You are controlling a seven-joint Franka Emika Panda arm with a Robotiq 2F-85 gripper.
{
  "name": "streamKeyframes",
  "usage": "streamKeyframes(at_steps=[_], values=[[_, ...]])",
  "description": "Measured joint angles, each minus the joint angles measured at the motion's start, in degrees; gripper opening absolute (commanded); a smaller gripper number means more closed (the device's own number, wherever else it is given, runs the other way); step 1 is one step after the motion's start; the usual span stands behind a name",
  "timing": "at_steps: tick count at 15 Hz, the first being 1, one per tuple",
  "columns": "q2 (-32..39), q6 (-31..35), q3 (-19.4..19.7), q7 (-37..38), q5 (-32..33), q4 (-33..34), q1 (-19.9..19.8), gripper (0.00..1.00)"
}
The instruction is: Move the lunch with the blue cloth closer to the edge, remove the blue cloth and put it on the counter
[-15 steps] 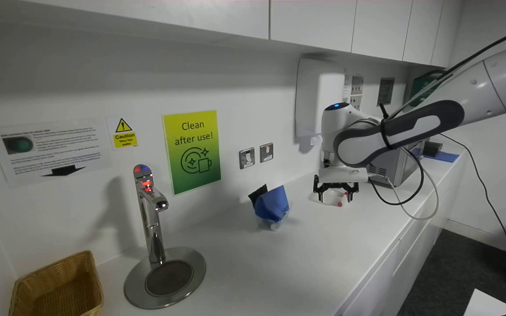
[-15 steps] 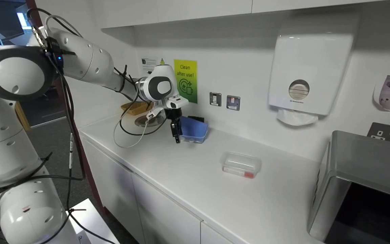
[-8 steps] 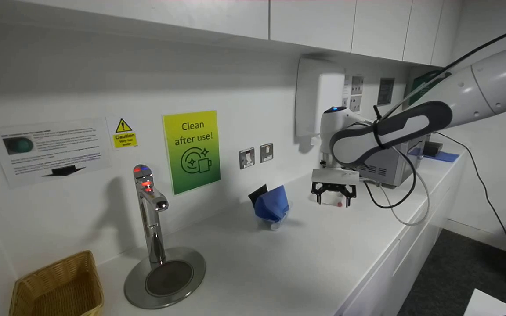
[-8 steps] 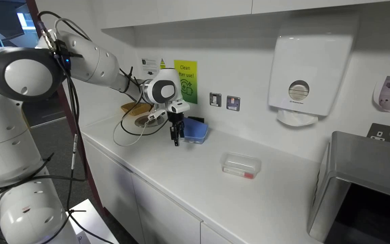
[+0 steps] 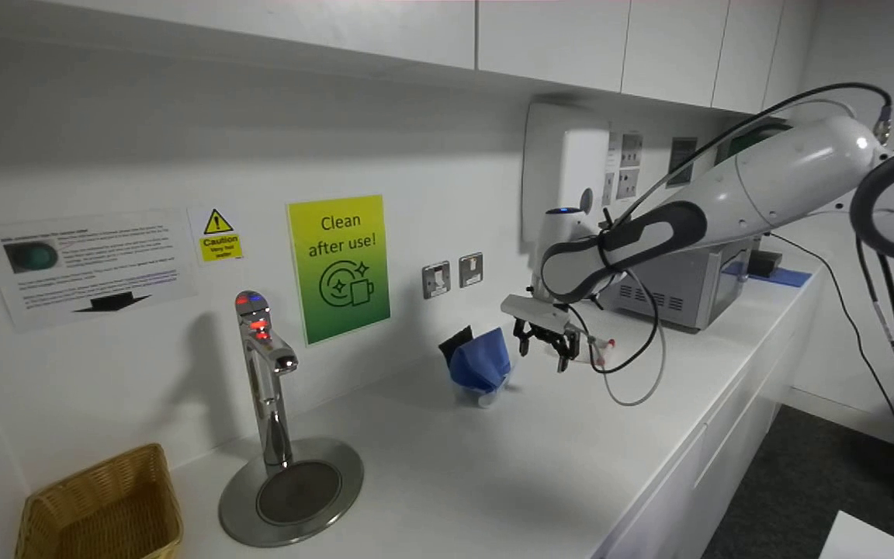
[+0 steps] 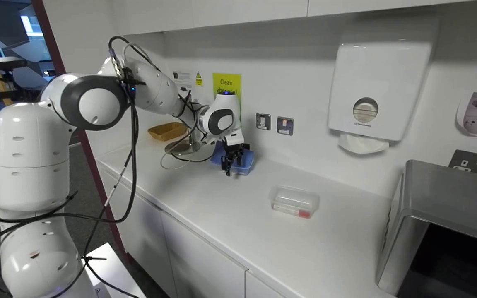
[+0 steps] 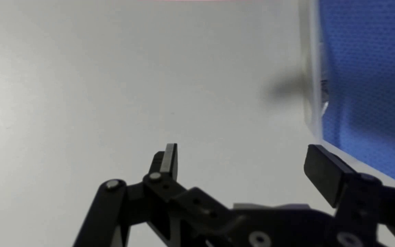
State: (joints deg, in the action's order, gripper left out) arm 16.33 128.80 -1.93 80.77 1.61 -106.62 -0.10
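Note:
The blue cloth [image 5: 482, 361] lies bunched over the lunch, a low clear container [image 5: 486, 400], near the back wall in both exterior views. The cloth [image 6: 247, 157] is partly hidden behind my gripper in an exterior view. In the wrist view the cloth [image 7: 372, 85] and the container's pale rim [image 7: 315, 85] fill the right side. My gripper [image 5: 544, 357] points down beside the container, open and empty. In the wrist view the gripper [image 7: 243, 147] has bare white counter [image 7: 115, 85] between its fingers; its right finger is close to the container's corner. Whether they touch, I cannot tell. The front edge [image 5: 653, 483] is farther out.
A second clear tub [image 6: 294, 200] with a red item stands toward the grey microwave [image 6: 449, 186]. A dark object [image 5: 456, 347] is behind the cloth. A tap [image 5: 265, 380], round sink [image 5: 342, 466] and wicker basket [image 5: 102, 512] are at the other end. Cupboards [image 5: 556, 39] hang above.
My gripper has moved toward the blue-cloth container and turned about its vertical axis. It stays open. The cloth and container have not visibly moved.

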Motion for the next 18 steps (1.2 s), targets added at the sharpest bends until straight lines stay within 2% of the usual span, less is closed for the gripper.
streamKeyframes(at_steps=[4, 9, 18], values=[[6.3, 1.9, 1.0, 1.8, 0.4, 6.8, 3.8, 1.0], [9.7, 1.9, 1.2, 1.8, 0.5, 12.0, 8.3, 1.0], [10.5, 1.0, 1.5, 1.2, 0.1, 13.3, 9.0, 1.0]])
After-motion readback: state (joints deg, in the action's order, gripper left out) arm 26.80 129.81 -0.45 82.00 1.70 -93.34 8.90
